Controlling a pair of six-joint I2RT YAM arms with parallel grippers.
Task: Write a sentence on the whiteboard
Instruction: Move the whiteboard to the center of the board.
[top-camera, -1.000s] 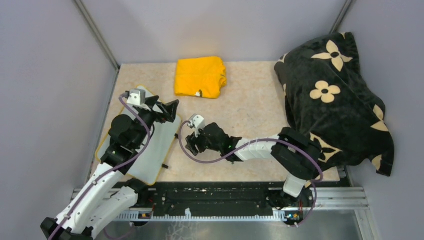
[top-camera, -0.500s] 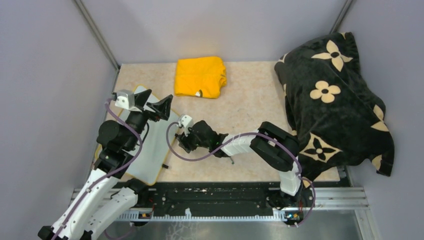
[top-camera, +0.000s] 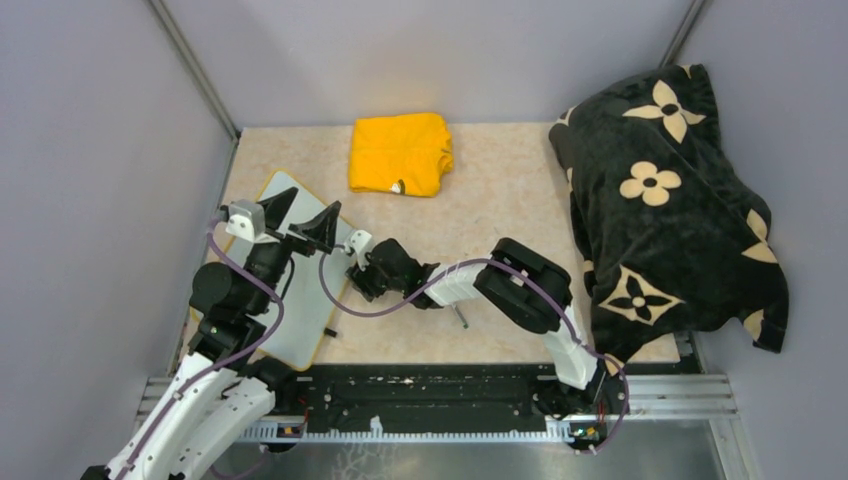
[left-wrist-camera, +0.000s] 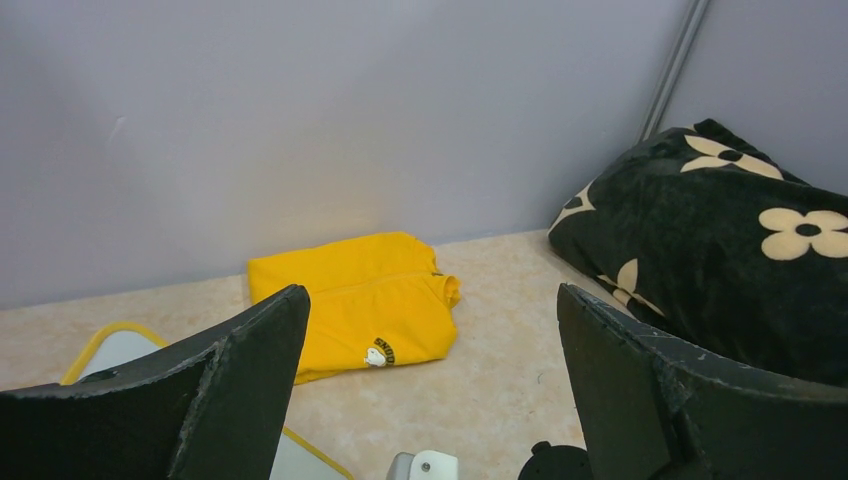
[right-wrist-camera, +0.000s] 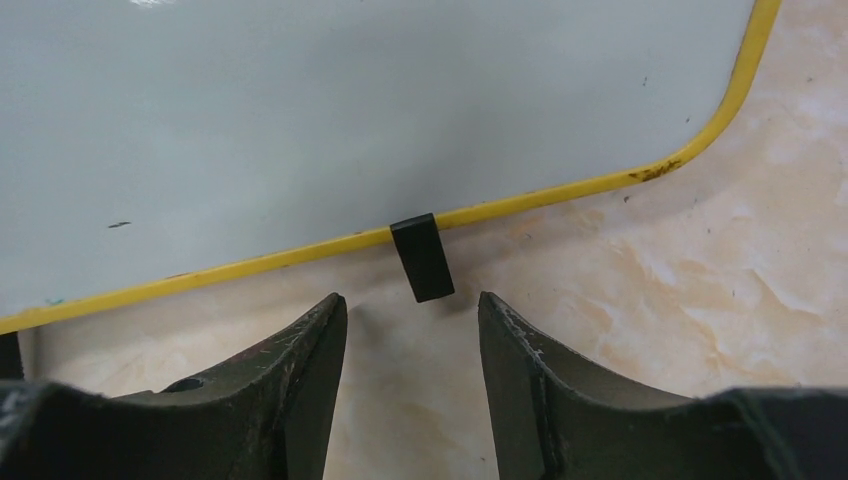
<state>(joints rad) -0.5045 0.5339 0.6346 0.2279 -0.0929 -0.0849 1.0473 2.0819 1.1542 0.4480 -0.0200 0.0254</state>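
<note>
The whiteboard (top-camera: 305, 300) lies flat at the table's left, white with a thin yellow rim. In the right wrist view its surface (right-wrist-camera: 350, 120) is blank apart from tiny specks, so the sentence is not in view. A small black clip (right-wrist-camera: 421, 257) sits on the rim. My right gripper (right-wrist-camera: 412, 305) is low over the table, just short of that clip, open partway with nothing between its fingers; from above the right gripper (top-camera: 356, 283) is at the board's right edge. My left gripper (top-camera: 303, 215) hovers above the board's far end, wide open and empty.
A folded yellow cloth (top-camera: 400, 152) lies at the back middle of the table. A black cushion with cream flowers (top-camera: 670, 190) fills the right side. A small dark stick-like item (top-camera: 460, 318) lies by the right forearm. Grey walls close in the left and back.
My right arm has reached left to the whiteboard's right edge and its jaws have narrowed. My left gripper has drawn back to the left, staying wide open.
</note>
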